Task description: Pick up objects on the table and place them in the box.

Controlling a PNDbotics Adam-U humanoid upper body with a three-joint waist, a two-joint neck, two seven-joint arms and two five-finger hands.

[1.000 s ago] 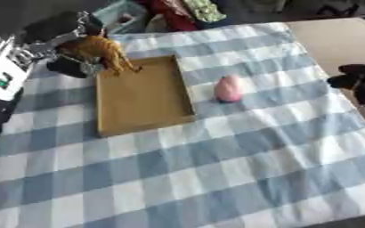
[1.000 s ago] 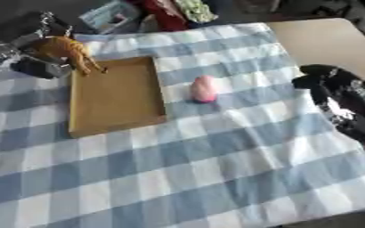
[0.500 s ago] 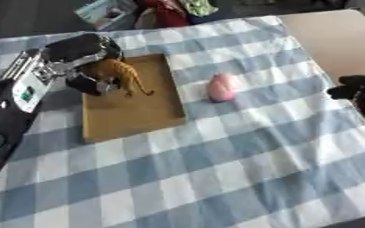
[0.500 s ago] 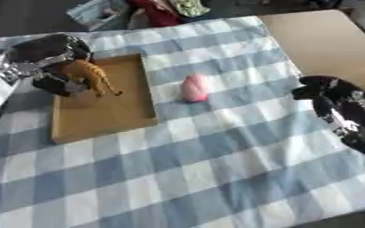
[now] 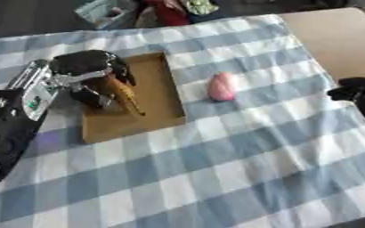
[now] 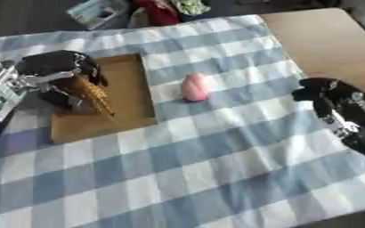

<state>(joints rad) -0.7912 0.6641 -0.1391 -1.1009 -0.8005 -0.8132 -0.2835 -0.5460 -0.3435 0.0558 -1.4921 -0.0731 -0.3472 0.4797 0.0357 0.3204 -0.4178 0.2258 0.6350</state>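
One brown toy animal (image 5: 122,92), in the opening left hand (image 5: 88,71), had moved over the shallow cardboard box (image 5: 158,116); release was under way.

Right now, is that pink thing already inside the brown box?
No, the pink object lies on the checked cloth to the right of the box, outside its wall.

L hand (image 5: 88,71) releases brown toy animal (image 5: 122,92) over box (image 5: 151,116) — pink object (image 5: 221,86) beside.
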